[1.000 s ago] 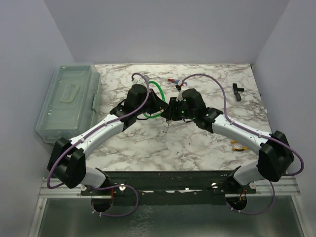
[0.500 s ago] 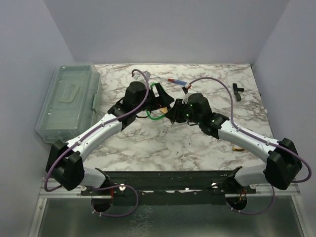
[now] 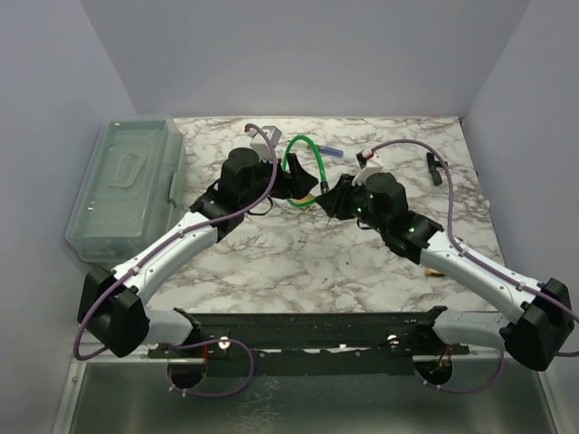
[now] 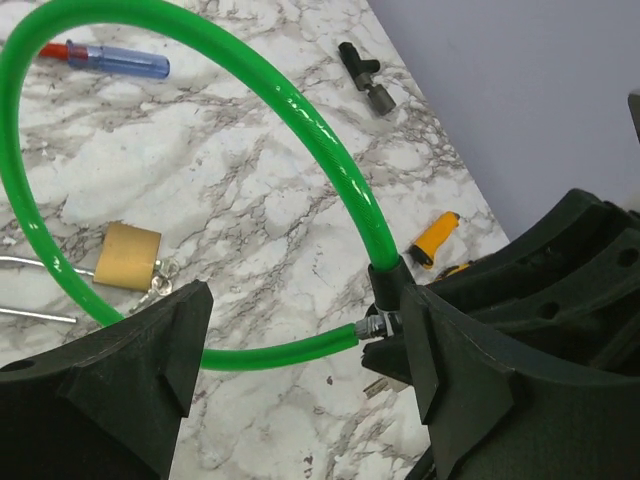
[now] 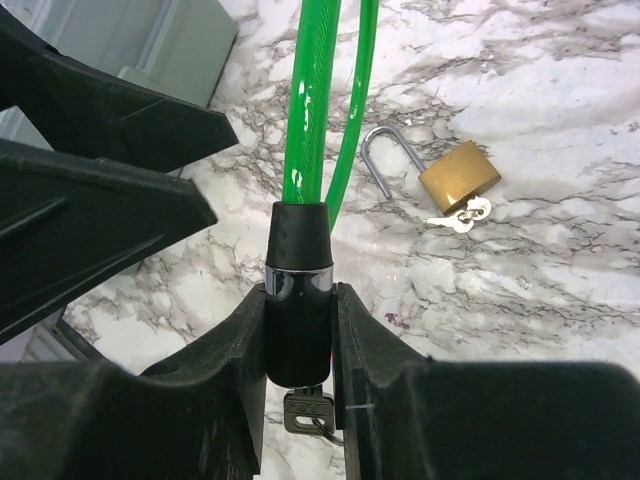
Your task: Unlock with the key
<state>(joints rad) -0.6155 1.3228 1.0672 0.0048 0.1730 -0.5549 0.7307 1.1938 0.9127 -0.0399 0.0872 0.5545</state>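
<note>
A green cable (image 3: 303, 154) (image 4: 300, 110) loops up from a black lock barrel (image 5: 298, 250). My right gripper (image 5: 300, 310) (image 3: 330, 201) is shut on that barrel. The key (image 5: 310, 410) sticks out of the barrel's lower end and shows as a pale sliver (image 4: 380, 386) in the left wrist view. The cable's metal tip (image 4: 370, 325) touches the barrel's side; whether it is seated I cannot tell. My left gripper (image 4: 300, 370) (image 3: 291, 185) stands open, and the cable's lower run crosses the gap between its fingers without touching them.
A small brass padlock (image 5: 458, 177) (image 4: 128, 257) with an open shackle and its own keys (image 5: 455, 218) lies on the marble. A blue and red screwdriver (image 4: 110, 58), a black fitting (image 3: 434, 167) and a yellow piece (image 4: 435, 240) lie farther off. A clear plastic box (image 3: 127, 185) stands at the left.
My left gripper has gone from shut to open. The right arm has carried the lock barrel to the right, and the green loop has swung toward the far side.
</note>
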